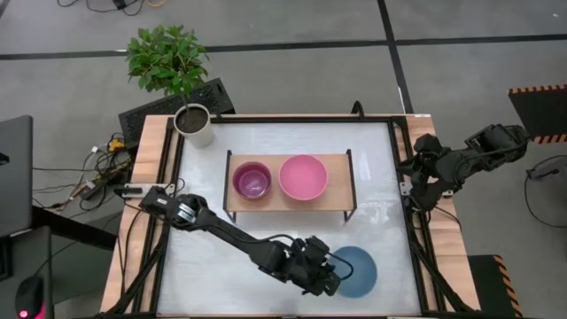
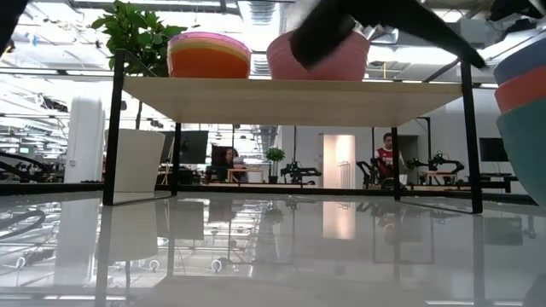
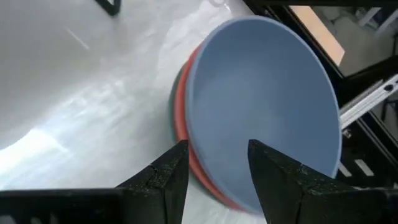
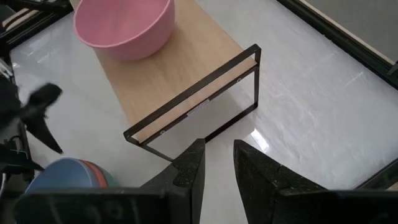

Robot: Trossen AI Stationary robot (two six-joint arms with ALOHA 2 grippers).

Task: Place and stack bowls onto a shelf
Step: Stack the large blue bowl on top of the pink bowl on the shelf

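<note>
A stack of bowls, blue (image 1: 359,270) on top of a red and a teal one (image 3: 181,118), stands on the white table near its front right. My left gripper (image 3: 217,168) hovers open at the stack's left rim, one finger before the blue bowl's inside and one before the stack's outer wall; I see no touch. The shelf (image 1: 332,190) stands mid-table with a purple-topped stack of bowls (image 1: 252,180) and a pink bowl (image 1: 303,177) on its wooden board. My right gripper (image 4: 217,165) waits open, high over the table's right edge, with nothing between its fingers.
A white plant pot (image 1: 194,124) stands at the table's far left corner. The black frame rail (image 1: 403,159) runs along the table's right side. Bare white table lies in front of the shelf (image 2: 273,247). In the low view the bowl stack (image 2: 522,111) fills the right edge.
</note>
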